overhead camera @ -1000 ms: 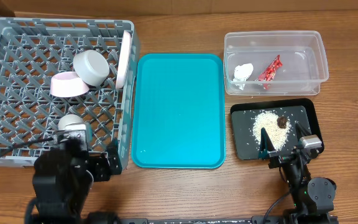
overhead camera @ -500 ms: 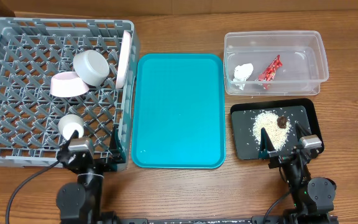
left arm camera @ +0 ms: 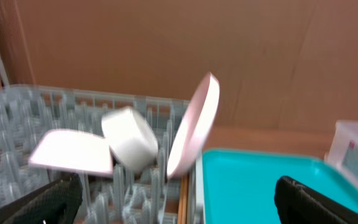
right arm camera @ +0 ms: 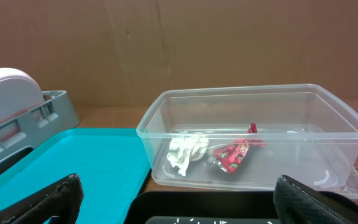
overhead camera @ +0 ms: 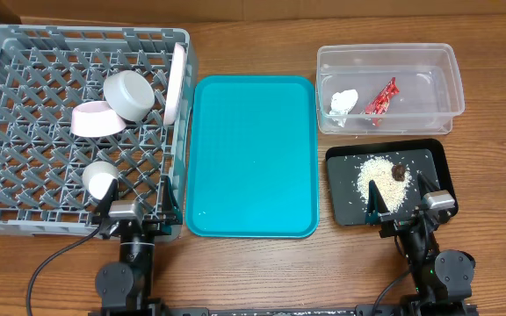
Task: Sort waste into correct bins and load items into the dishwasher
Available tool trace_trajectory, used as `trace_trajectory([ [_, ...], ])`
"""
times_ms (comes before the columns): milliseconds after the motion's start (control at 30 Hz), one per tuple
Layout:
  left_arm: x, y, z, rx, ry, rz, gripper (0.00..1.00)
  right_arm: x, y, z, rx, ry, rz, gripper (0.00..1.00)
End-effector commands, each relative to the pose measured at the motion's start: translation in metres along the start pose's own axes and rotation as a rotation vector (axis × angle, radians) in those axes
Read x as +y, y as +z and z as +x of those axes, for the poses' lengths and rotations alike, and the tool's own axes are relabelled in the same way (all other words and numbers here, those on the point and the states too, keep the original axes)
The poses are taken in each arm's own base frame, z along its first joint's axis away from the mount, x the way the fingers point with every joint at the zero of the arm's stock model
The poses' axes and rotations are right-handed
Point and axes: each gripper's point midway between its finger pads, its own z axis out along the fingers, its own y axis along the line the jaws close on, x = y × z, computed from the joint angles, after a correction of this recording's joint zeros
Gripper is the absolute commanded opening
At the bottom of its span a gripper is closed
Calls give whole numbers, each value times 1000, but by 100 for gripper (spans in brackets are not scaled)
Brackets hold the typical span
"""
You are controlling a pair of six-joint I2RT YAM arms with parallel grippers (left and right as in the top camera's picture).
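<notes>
The grey dish rack (overhead camera: 25,149) holds the white plate (overhead camera: 177,83) on edge, the white bowl (overhead camera: 130,95), the pink bowl (overhead camera: 95,120) and the white cup (overhead camera: 101,177). My left gripper (overhead camera: 137,198) is open and empty at the rack's near edge. Its wrist view shows the plate (left arm camera: 194,124), both bowls (left arm camera: 129,138) and the gripper (left arm camera: 179,208). The clear tub (overhead camera: 446,83) holds the tissue (overhead camera: 344,103) and the red wrapper (overhead camera: 381,96). The black tray (overhead camera: 341,206) holds rice grains (overhead camera: 378,180) and a brown lump (overhead camera: 398,172). My right gripper (overhead camera: 399,191) is open over its near edge.
The teal serving tray (overhead camera: 253,158) lies between the rack and the bins. In the right wrist view the tub (right arm camera: 253,93), tissue (right arm camera: 187,151) and wrapper (right arm camera: 235,152) lie ahead of the gripper (right arm camera: 179,205), with the black tray (right arm camera: 166,202) below.
My left arm has moved down and forward over the rack's front, uncovering the cup in the rack. The right arm has not moved.
</notes>
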Motion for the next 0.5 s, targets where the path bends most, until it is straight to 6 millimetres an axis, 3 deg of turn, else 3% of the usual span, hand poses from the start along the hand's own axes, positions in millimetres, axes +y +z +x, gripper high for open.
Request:
trace_trajectory([
  [0,-2,-1,19,70,19,17,100,-1,0,2,-1,-4,2,100],
  [67,0,-2,29,110,18,8,100,-1,0,2,-1,-4,2,100],
  [467,1,-2,29,111,18,3,100,-1,0,2,-1,-4,2,100],
])
